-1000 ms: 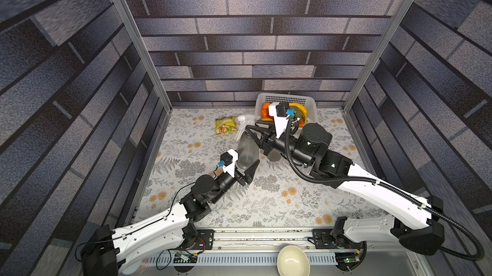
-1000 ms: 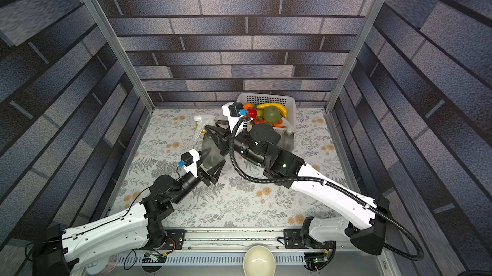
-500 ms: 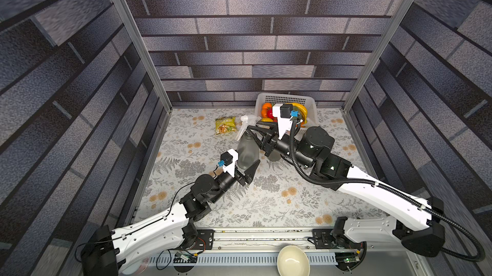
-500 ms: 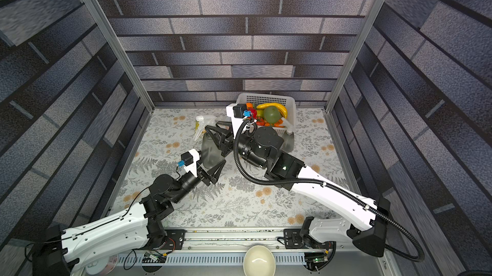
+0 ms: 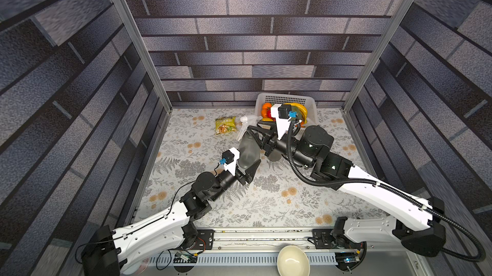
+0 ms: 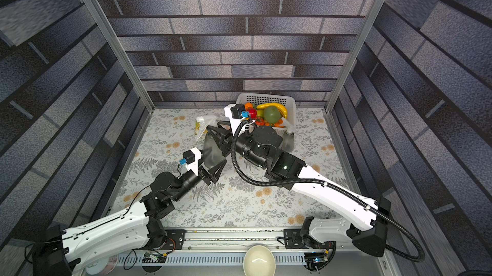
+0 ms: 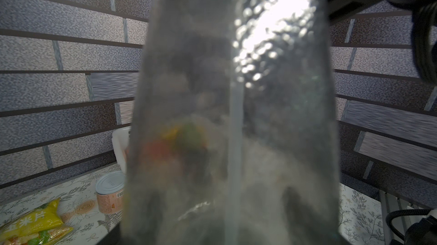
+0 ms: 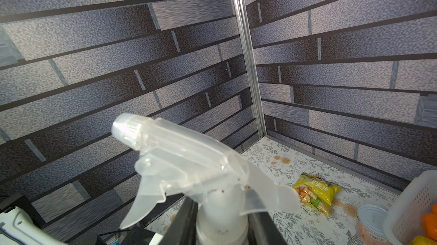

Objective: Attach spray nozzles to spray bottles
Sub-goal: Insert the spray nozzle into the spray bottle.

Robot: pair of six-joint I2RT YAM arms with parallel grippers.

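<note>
A smoky-grey spray bottle [image 5: 249,149] [image 6: 213,149] is held upright above mid-table and fills the left wrist view [image 7: 236,113]. My left gripper [image 5: 246,167] [image 6: 213,167] [image 7: 222,208] is shut on its wide base, its dark fingers showing through the plastic. A clear spray nozzle [image 5: 245,120] [image 6: 203,121] [image 8: 184,158] sits on the neck, its dip tube [image 7: 235,137] hanging inside. My right gripper [image 5: 254,135] [image 6: 214,135] [image 8: 222,227] is shut on the nozzle's collar. A second grey bottle [image 6: 288,141] with a clear nozzle stands by the basket.
A white basket [image 5: 287,99] [image 6: 266,97] of fruit stands at the back wall. A yellow snack pack [image 5: 225,126] [image 8: 315,193] lies at the back left. A pinkish tin can [image 7: 110,191] [image 8: 371,222] stands near the basket. A cream bowl [image 5: 292,261] sits by the front rail.
The right wrist has shifted slightly while still gripping the nozzle collar. The left arm and the bottle have stayed put.
</note>
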